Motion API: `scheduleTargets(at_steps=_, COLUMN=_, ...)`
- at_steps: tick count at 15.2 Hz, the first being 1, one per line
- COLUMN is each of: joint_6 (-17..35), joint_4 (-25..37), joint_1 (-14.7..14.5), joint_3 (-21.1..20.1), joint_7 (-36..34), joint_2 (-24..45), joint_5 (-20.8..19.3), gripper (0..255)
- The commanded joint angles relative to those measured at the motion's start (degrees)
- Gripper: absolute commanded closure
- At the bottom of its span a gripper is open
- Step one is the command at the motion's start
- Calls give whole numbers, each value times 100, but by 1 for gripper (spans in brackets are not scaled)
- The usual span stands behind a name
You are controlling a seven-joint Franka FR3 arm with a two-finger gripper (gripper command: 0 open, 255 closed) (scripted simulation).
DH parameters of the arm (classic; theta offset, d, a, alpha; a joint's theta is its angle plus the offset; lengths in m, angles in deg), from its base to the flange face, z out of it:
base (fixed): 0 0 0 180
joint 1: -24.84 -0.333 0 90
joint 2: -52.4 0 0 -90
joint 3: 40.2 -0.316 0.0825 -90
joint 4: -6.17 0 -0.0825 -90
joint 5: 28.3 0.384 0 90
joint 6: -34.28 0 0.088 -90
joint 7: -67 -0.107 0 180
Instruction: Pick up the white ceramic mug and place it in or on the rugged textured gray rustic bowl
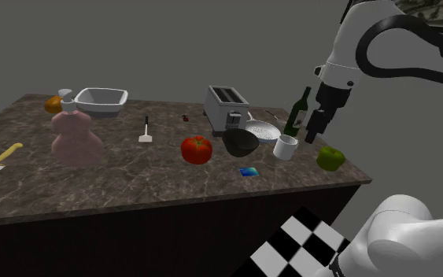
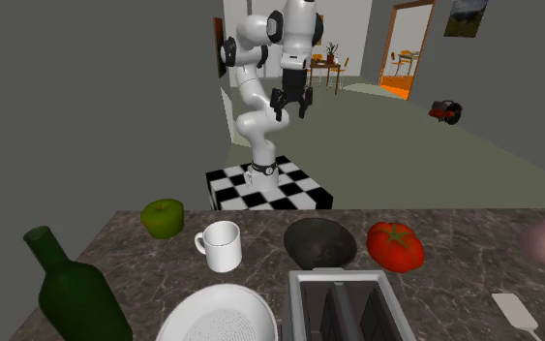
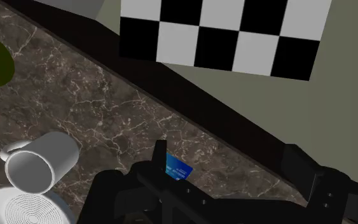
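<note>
Poised high but off to the side of the mug (image 1: 286,146) with gripper (image 1: 315,135) spread, empty, likely lining up a descent. Upright just beside the bowl (image 1: 241,142), so probably a short carry.

The mug (image 1: 286,146) is sitting in a tight cluster. In the shoulder view the tall green bottle (image 1: 297,112) is rising just behind it, the white strainer (image 1: 260,130) is lying close by, and a green fruit (image 1: 331,157) is resting near on the right. The dark bowl (image 1: 241,142) is standing just beside the mug, with the toaster (image 1: 227,106) and tomato (image 1: 197,149) flanking it. The space above mug and bowl is lying open, as is the table (image 1: 133,189) toward its near edge.
</note>
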Motion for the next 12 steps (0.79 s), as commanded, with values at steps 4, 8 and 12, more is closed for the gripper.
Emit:
scheduleTargets(at_steps=4, joint_6=440, joint_4=-95, joint_1=93, joint_3=297, joint_7=235, joint_2=341, joint_5=-185, gripper=0)
scheduleTargets(at_steps=8, joint_6=1026, joint_4=-119, joint_1=202, joint_3=690, joint_7=541, joint_2=892, joint_5=-385, gripper=0)
scheduleTargets(at_steps=12, joint_6=1595, joint_4=-25, joint_1=287, joint_3=1077, joint_7=852, joint_2=1542, joint_5=-512, gripper=0)
